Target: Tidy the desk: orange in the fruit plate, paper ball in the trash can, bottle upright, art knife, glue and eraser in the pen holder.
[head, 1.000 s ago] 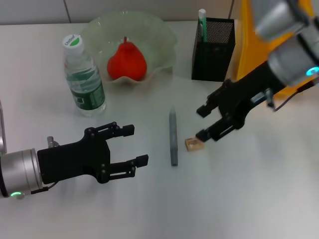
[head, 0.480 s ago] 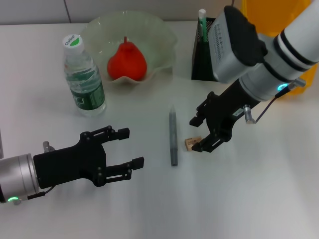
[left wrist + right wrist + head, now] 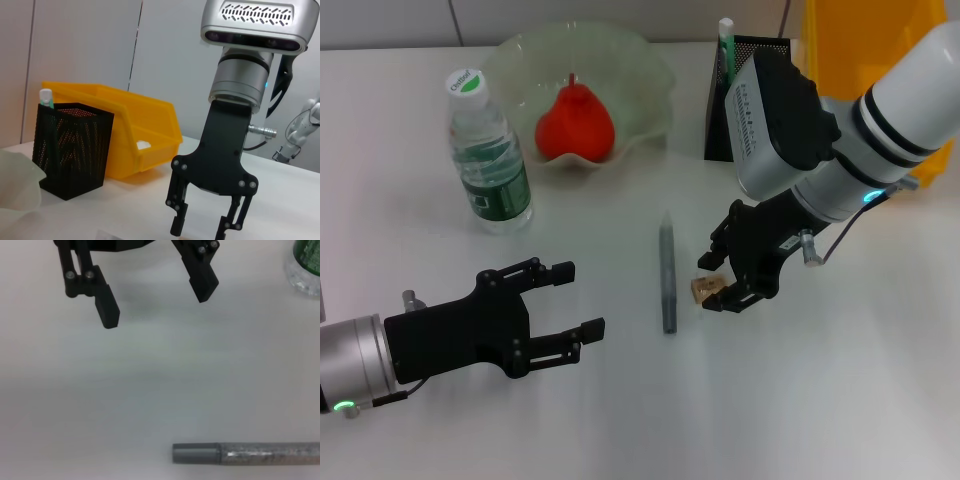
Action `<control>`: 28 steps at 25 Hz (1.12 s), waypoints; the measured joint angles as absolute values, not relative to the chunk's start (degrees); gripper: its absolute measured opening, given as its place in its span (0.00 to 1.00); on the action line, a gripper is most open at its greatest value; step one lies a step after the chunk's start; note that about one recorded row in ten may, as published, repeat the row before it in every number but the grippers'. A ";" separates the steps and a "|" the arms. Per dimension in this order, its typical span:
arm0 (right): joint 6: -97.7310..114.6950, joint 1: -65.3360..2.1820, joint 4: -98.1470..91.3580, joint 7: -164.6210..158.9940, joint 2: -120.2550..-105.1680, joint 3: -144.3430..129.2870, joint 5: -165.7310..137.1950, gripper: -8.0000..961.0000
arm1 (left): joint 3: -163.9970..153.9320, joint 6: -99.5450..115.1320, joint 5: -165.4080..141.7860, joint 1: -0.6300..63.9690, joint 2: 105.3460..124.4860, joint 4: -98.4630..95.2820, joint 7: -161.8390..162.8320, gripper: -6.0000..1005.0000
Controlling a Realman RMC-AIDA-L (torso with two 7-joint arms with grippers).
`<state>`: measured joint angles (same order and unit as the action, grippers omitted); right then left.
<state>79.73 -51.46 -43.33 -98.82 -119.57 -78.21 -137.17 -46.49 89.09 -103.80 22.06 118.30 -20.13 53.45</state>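
Observation:
The tan eraser (image 3: 704,290) lies on the white desk just right of the grey art knife (image 3: 667,278). My right gripper (image 3: 712,285) is open and low over the desk, with one finger on each side of the eraser. It also shows in the left wrist view (image 3: 205,227), fingers apart. My left gripper (image 3: 578,298) is open and empty at the front left. The orange (image 3: 575,122) sits in the fruit plate (image 3: 640,70). The bottle (image 3: 488,155) stands upright. The glue (image 3: 726,45) stands in the pen holder (image 3: 765,55).
The yellow trash can (image 3: 865,50) stands at the back right behind my right arm; in the left wrist view the trash can (image 3: 135,125) holds something white. The right wrist view shows the art knife (image 3: 250,453) and the left gripper (image 3: 155,297) beyond it.
My right gripper has moved down and to the left, from beside the eraser to straddling it. My left gripper has drifted slightly towards the front edge.

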 joint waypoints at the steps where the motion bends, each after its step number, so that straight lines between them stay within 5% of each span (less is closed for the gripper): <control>1: 79.06 -51.47 -43.14 -98.48 -119.61 -78.40 -137.03 0.58 | -46.49 89.05 -103.79 22.06 118.30 -20.13 53.44 0.80; 28: 75.07 -51.76 -41.51 -97.69 -119.37 -81.82 -133.63 0.30 | -45.18 89.45 -103.62 22.14 118.39 -20.13 53.43 0.80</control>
